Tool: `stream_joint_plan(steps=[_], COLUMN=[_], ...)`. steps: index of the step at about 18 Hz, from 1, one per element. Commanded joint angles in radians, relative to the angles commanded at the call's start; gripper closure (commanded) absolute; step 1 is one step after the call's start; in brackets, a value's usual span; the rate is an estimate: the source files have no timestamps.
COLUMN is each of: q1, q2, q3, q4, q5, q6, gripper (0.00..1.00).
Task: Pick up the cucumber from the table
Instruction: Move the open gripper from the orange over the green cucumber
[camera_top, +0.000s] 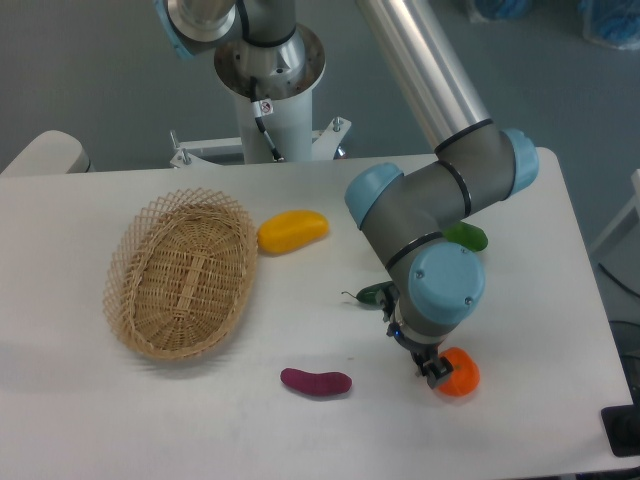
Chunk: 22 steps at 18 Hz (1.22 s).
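Note:
The cucumber (371, 294) is slim and dark green, and its thin curly stem tip points left. It lies on the white table (300, 330) right of centre, with its right end hidden behind my wrist housing. My gripper (432, 371) hangs low over the table to the right of and nearer than the cucumber, apart from it. It is right beside an orange round vegetable (461, 372). Only the dark finger ends show under the wrist, so how far apart the jaws stand is unclear. Nothing shows between them.
A wicker basket (185, 272) stands at the left. A yellow vegetable (292, 230) lies beside its right rim. A purple oblong vegetable (316, 381) lies near the front. A bright green pepper (468, 237) peeks out behind my forearm. The robot base (270, 90) stands at the back.

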Motion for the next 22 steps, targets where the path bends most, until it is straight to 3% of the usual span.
stream_joint_plan(steps=[2,6,13,18,22], q1=[0.005,0.017,0.026,0.049,0.051], q2=[0.015,0.037,0.046,0.086,0.103], q3=[-0.046,-0.132,-0.175,-0.291,-0.342], q4=[0.023,0.136,0.147,0.268,0.284], q5=[0.006,0.008,0.043,0.055,0.057], q6=[0.032,0.065,0.100,0.178,0.184], gripper=[0.00,0.00,0.00,0.00,0.00])
